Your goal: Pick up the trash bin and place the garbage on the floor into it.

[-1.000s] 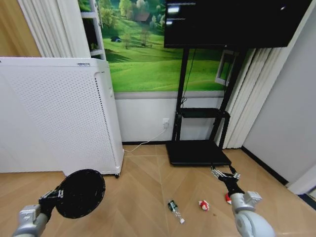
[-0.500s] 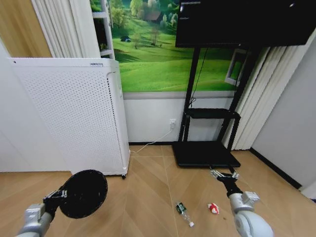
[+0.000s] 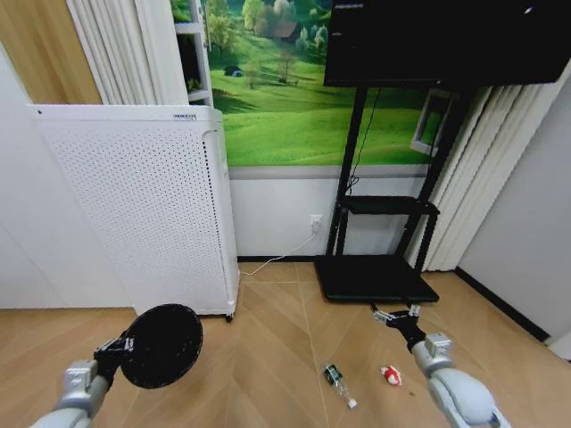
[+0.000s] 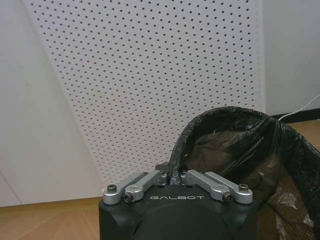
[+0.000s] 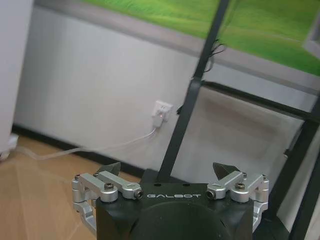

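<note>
Trash bin (image 3: 161, 345) tipped, mouth rightward.

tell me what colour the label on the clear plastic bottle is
Green, on the clear plastic bottle lying on the floor; the head view shows it best.

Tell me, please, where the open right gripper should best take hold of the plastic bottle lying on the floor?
Probably across the middle of the plastic bottle, from above: it lies flat on the floor, so the right gripper should straddle its narrow width.
</note>
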